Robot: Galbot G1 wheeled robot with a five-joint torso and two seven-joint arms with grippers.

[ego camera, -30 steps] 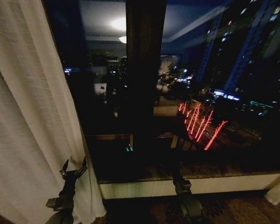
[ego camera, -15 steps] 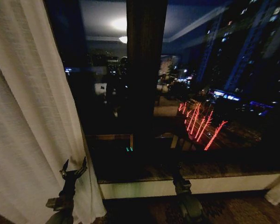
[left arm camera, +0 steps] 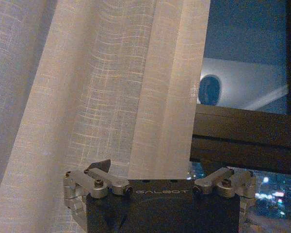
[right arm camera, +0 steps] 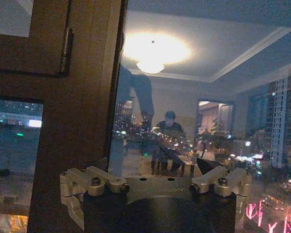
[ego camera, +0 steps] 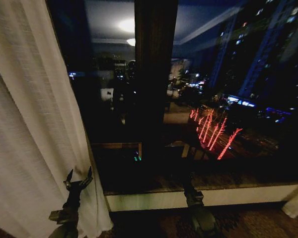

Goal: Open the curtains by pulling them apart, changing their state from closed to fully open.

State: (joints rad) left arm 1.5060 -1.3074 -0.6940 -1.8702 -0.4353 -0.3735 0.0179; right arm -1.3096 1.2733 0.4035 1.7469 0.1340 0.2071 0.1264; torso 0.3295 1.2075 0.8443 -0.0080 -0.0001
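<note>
The left sheer off-white curtain [ego camera: 30,124] hangs bunched at the left, and its inner edge falls down to my left gripper [ego camera: 78,177]. That gripper points up with its fingers spread open. In the left wrist view the curtain's edge fold [left arm camera: 160,111] hangs just beyond the open left gripper [left arm camera: 155,167], and I cannot tell whether they touch. A small piece of the right curtain [ego camera: 296,204] shows at the lower right corner. My right gripper [ego camera: 190,182] is raised in front of the sill, open and holding nothing, facing the glass [right arm camera: 155,165].
A dark wooden window post [ego camera: 154,74] stands in the middle of the bare night-time glass. A pale window sill [ego camera: 213,196] runs below it, above dark carpet. The glass mirrors the room's ceiling lamp [right arm camera: 153,53].
</note>
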